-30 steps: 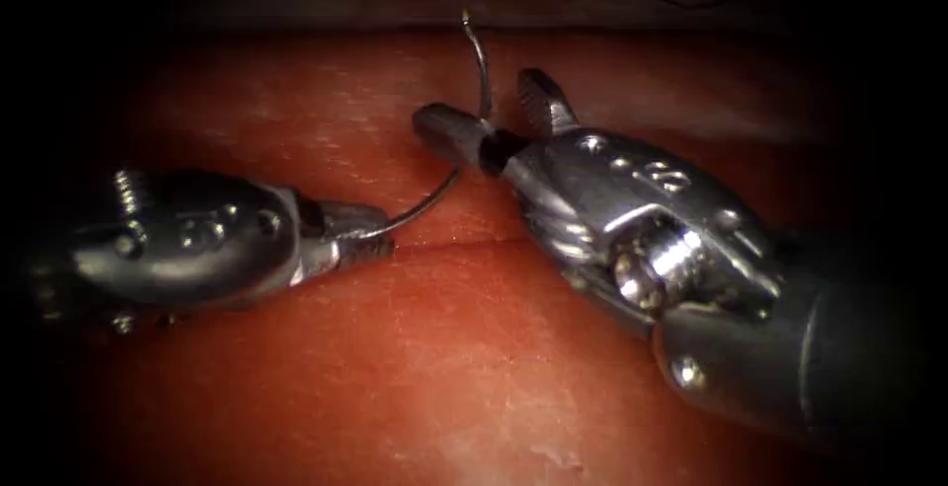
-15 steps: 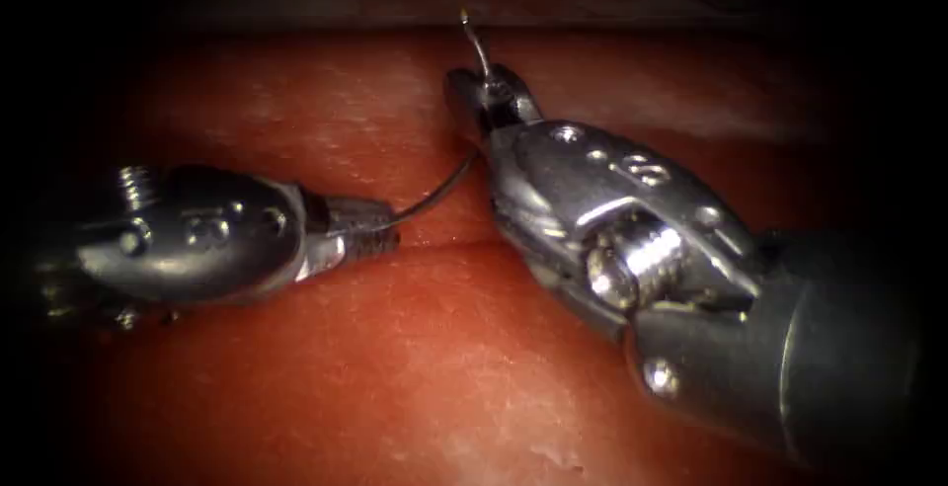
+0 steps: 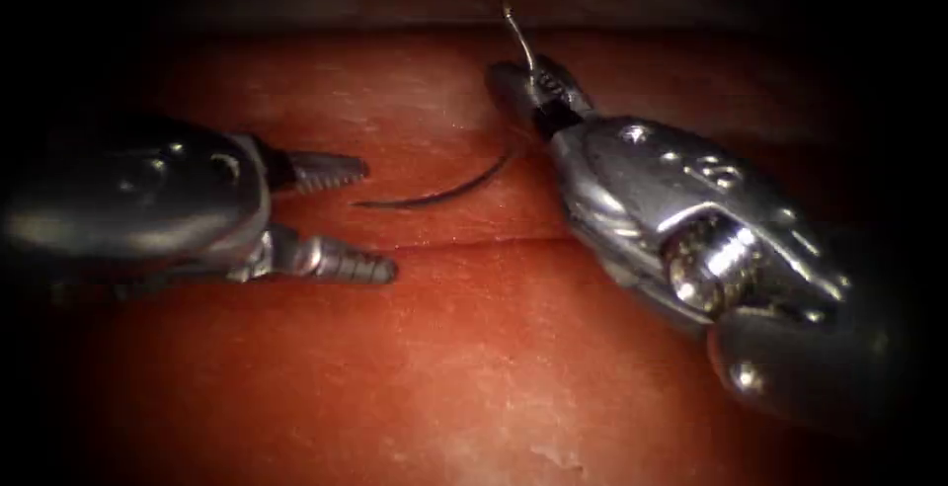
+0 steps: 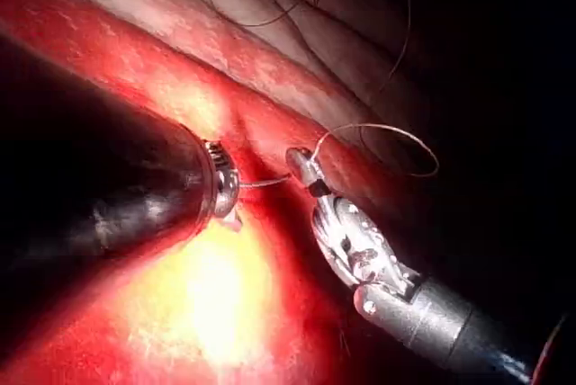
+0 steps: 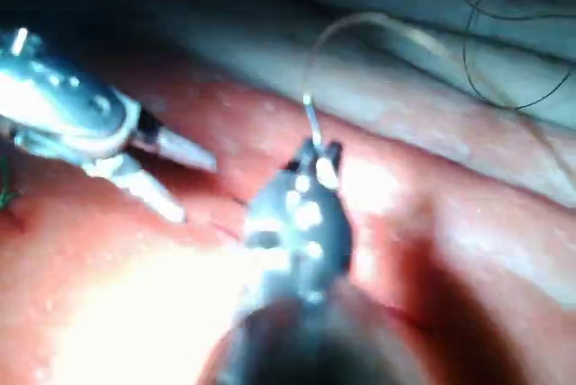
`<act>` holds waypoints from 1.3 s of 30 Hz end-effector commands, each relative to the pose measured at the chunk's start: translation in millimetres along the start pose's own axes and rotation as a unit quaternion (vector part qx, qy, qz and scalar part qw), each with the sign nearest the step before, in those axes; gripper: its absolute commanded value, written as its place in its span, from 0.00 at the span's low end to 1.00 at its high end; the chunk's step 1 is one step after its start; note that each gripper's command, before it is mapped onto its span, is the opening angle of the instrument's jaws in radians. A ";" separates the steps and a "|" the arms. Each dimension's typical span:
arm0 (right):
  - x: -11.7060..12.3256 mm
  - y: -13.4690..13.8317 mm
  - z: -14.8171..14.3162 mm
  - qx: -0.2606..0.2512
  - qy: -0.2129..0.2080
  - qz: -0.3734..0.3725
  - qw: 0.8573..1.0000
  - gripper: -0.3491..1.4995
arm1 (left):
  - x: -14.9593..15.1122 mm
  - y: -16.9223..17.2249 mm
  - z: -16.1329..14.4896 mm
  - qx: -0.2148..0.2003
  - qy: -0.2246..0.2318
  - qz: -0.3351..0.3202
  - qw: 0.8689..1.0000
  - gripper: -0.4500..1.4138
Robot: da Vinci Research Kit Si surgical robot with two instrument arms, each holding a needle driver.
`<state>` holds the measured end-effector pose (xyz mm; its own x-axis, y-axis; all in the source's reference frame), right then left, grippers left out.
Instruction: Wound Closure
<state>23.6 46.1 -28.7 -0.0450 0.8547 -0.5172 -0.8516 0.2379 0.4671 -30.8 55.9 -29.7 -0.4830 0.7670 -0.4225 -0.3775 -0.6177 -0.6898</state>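
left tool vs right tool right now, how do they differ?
The left tool has its jaws spread open and holds nothing; the right tool is shut on the needle near its thread end. The left tool lies level; the right tool angles in from the lower right. Both are above the tissue.

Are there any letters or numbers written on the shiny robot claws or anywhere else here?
Nothing here can be read for sure.
Right claw: small stamped marks on its metal body near the wrist, too blurred to read; it is shut on the needle.
Left claw: open, holds nothing, no writing visible.
Tissue: no labels or signs.
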 end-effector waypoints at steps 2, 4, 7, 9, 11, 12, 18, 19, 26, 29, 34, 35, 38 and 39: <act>0.4 1.6 -0.2 0.074 -0.016 -0.017 0.997 0.00 | 0.7 0.1 -0.4 -0.030 0.000 -0.011 0.999 0.66; 0.3 3.1 -1.0 0.149 -0.035 -0.083 0.985 0.00 | 1.8 0.5 -2.5 -0.060 0.021 -0.028 0.998 0.66; 0.3 4.5 -1.9 0.221 -0.023 -0.105 0.969 0.00 | 2.5 0.2 -3.9 -0.057 0.044 -0.036 0.997 0.66; 0.4 5.1 -2.1 0.275 -0.013 -0.116 0.954 0.00 | 2.8 -0.2 -4.4 -0.047 0.052 -0.042 0.997 0.66; 0.6 5.7 -2.3 0.329 0.007 -0.108 0.938 0.00 | 2.9 -0.5 -4.3 -0.047 0.052 -0.051 0.996 0.66; 0.6 5.9 -2.2 0.380 0.028 -0.104 0.919 0.00 | 3.0 -0.8 -3.9 -0.044 0.053 -0.060 0.996 0.66; 0.7 5.2 -1.5 0.437 0.081 -0.097 0.890 0.00 | 3.6 -1.3 -1.5 -0.056 0.051 -0.088 0.993 0.65; 0.8 5.0 -1.2 0.439 0.085 -0.095 0.889 0.00 | 3.6 -1.5 -0.5 -0.055 0.051 -0.098 0.992 0.65; 1.4 4.4 -0.1 0.434 0.092 -0.091 0.891 0.00 | 1.6 -1.4 2.8 -0.070 0.041 -0.114 0.990 0.65; 1.6 4.3 -0.1 0.438 0.104 -0.086 0.889 0.00 | 1.5 -1.6 3.8 -0.074 0.040 -0.117 0.990 0.66; 1.7 4.2 -0.1 0.440 0.130 -0.098 0.883 0.00 | 1.9 -1.7 4.5 -0.107 0.077 -0.131 0.983 0.66; 1.6 4.2 -0.1 0.440 0.136 -0.099 0.882 0.00 | 1.9 -1.8 4.5 -0.111 0.082 -0.132 0.982 0.66; 1.6 4.2 -0.1 0.447 0.150 -0.097 0.877 0.00 | 1.9 -2.0 4.9 -0.122 0.086 -0.131 0.980 0.66; 1.6 4.1 -0.1 0.448 0.153 -0.100 0.875 0.00 | 1.8 -2.1 5.2 -0.130 0.090 -0.136 0.978 0.66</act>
<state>19.3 48.3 -28.1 -0.1980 0.6240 -0.7559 -0.1168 0.7506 0.6503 -34.5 57.4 -26.3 -0.2330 0.9312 -0.2805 -0.2395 -0.3345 -0.9115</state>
